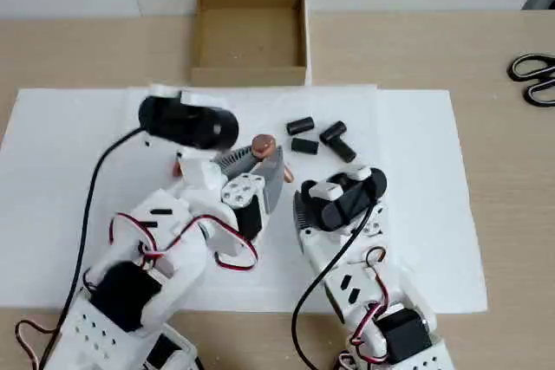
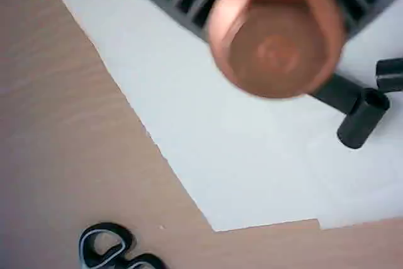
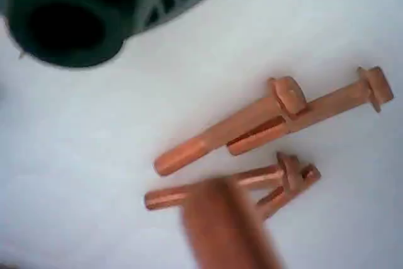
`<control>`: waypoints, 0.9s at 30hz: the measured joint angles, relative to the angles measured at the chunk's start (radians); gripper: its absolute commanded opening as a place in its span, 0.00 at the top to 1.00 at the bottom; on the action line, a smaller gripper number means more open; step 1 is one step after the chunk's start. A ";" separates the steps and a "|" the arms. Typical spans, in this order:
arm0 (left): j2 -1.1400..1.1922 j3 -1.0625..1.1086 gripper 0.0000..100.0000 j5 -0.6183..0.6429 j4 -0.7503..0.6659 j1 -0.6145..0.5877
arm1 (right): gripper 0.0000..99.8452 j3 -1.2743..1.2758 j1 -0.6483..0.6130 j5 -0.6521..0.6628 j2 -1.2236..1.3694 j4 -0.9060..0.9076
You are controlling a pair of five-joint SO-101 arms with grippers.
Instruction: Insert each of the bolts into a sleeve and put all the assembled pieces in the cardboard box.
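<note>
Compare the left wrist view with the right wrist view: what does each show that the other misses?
Left wrist only: the scissors on the bare table, and loose black sleeves. Right wrist only: loose bolts lying together, and a sleeve close up, open end on. Both: the white paper and, it seems, one raised bolt, head-on in the left, blurred in the right.

Loose sleeves [image 1: 304, 146] litter the sheet [image 1: 416, 214] before the box [image 1: 251, 75] at the tabletop's far edge; bare sheet stretches toward both side edges; scissors [image 1: 533, 75] lie by the right edge.
</note>
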 measured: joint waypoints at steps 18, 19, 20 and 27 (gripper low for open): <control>0.480 -0.446 1.00 -0.057 0.285 0.002 | 1.00 0.000 -0.044 0.000 0.000 0.000; 0.482 -0.446 1.00 -0.057 0.285 0.002 | 1.00 0.000 -0.044 0.000 0.000 0.000; 0.483 -0.446 1.00 -0.057 0.285 0.002 | 1.00 0.000 -0.043 0.000 0.000 0.000; 0.483 -0.446 1.00 -0.040 0.282 0.044 | 1.00 0.000 -0.044 0.000 0.000 0.000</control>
